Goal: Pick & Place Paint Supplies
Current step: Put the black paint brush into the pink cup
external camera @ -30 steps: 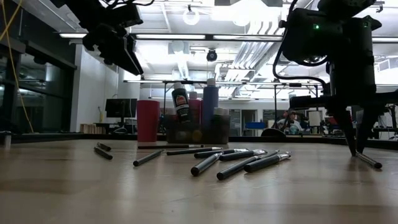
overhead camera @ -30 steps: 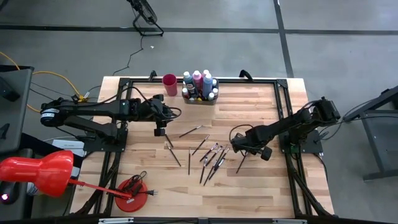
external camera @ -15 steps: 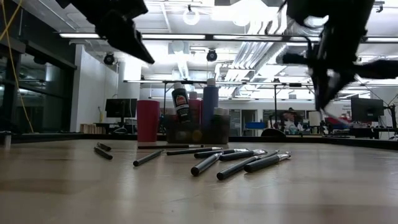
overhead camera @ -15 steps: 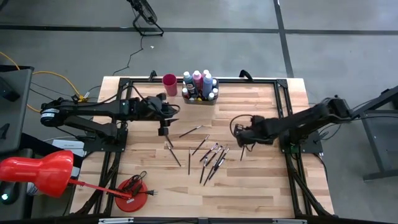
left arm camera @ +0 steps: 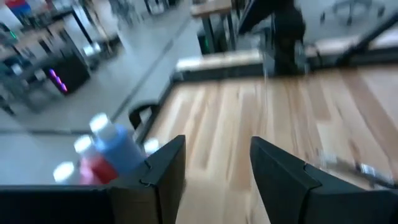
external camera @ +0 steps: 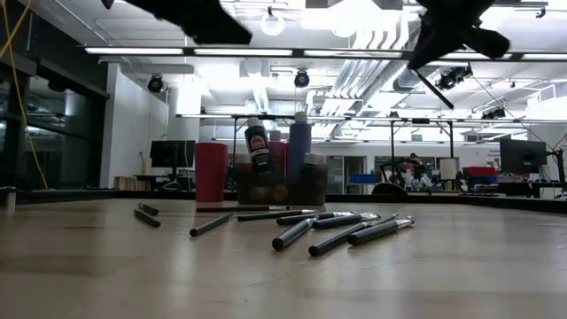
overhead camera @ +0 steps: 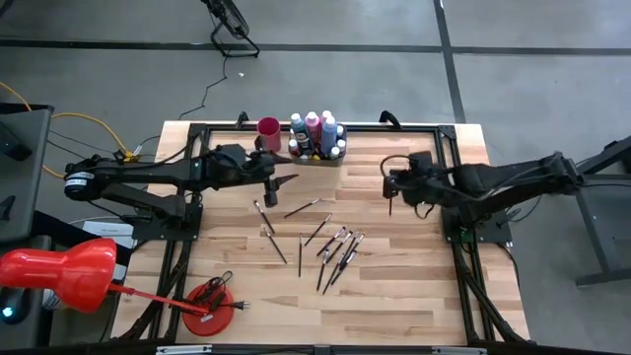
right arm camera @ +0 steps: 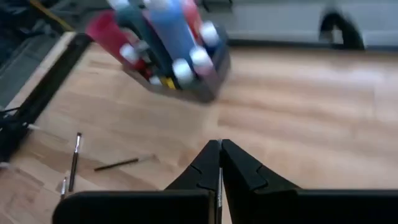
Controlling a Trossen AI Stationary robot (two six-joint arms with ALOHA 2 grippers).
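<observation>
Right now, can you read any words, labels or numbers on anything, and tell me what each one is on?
None can be read.
Dark bottle in the tray: it has a label, too small and blurred to read.
Other bottles, brushes, pink cup: no text visible.

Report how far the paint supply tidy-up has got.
Done: the paint bottles stand in the grey tray. In hand: the right hand is shut on one paintbrush, held above the table. Left: the other paintbrushes lie scattered on it; the left hand is open and empty.

pale wood-plank table (overhead camera: 414, 286), smooth; paintbrushes (overhead camera: 335, 247) with dark matt handles; glossy plastic paint bottles (overhead camera: 317, 133).
</observation>
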